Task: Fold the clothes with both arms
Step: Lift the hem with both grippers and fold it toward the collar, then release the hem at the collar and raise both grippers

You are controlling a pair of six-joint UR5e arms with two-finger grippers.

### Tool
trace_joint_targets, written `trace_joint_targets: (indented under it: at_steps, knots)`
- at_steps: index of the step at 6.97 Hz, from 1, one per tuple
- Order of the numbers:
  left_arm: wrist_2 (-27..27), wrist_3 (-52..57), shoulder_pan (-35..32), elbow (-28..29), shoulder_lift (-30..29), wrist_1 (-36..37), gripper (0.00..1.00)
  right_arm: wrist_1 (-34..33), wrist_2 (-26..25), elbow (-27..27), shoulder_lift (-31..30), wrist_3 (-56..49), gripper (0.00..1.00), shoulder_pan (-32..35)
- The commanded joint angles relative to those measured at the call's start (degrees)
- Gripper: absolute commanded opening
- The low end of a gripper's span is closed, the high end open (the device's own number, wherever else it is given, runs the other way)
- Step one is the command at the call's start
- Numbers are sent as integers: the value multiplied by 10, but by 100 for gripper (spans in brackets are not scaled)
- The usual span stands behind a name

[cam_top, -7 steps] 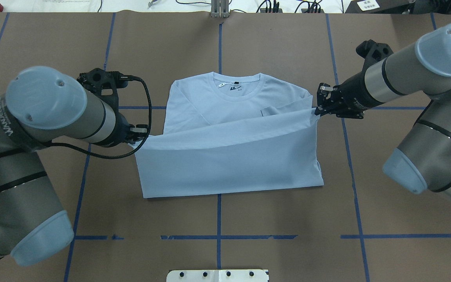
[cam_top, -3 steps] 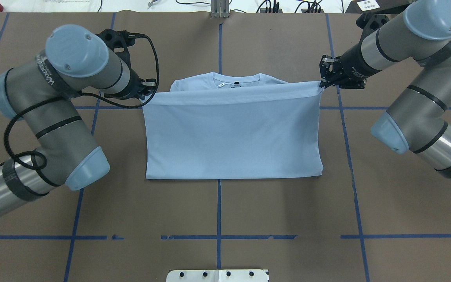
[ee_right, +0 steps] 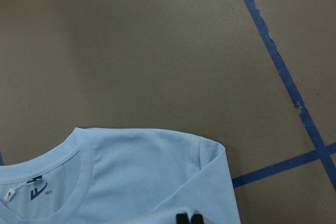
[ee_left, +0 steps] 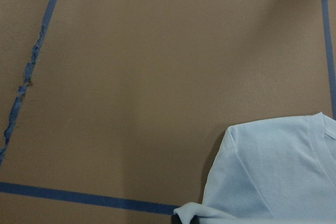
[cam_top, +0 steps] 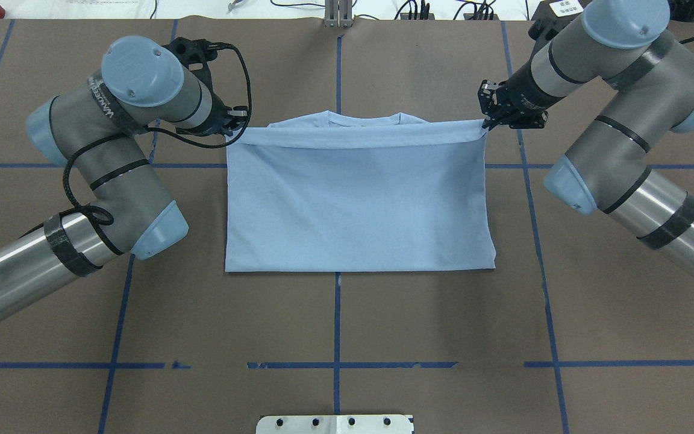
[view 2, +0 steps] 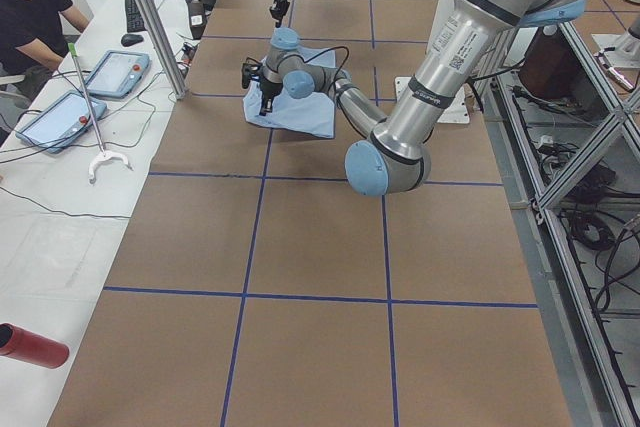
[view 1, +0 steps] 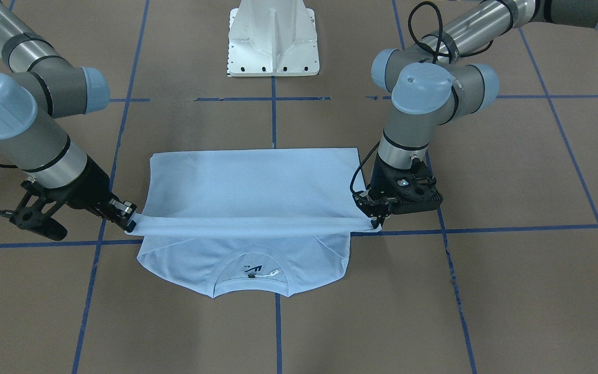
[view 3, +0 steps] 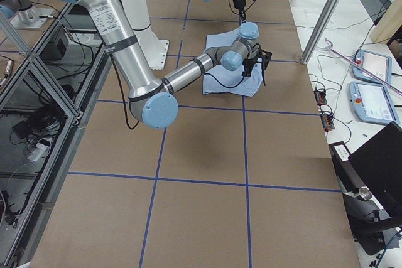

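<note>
The pale blue T-shirt [cam_top: 359, 205] lies on the brown table, its lower half folded up over its upper half. My left gripper [cam_top: 234, 134] is shut on the hem's left corner; it also shows in the front view [view 1: 377, 221]. My right gripper [cam_top: 487, 123] is shut on the right corner and also shows in the front view [view 1: 130, 223]. The hem is stretched straight between them, slightly raised over the shoulders. The collar [view 1: 251, 270] and neck label [view 1: 270, 274] still show beyond the hem. The right wrist view shows the collar [ee_right: 79, 156]. The chest print is hidden.
The white pedestal base [view 1: 273, 41] stands at the robot's side of the table. Blue tape lines [cam_top: 337, 72] cross the brown table cover [cam_top: 347, 325]. An operator [view 2: 30, 7] sits by tablets [view 2: 115, 72] beyond the far edge. A red cylinder [view 2: 30, 345] lies at one end.
Both grippers have carried the hem away from the robot toward the collar. The folded layer now covers the chest but not the neck opening, and the hem is level.
</note>
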Motion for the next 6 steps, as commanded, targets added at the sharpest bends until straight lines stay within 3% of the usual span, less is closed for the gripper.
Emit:
trace_joint_targets:
  at_steps: [1,5,6]
  knots:
    - [1,-1,-4,25,-9,-14,0,0,-1,-22,11,-3,0,0]
    - [1,-5,1,57,-39,-13,0,1,-2,-23,18,-4,0,-14]
    - [1,-5,1,57,-42,-13,4,1,-6,-22,19,-9,0,-20]
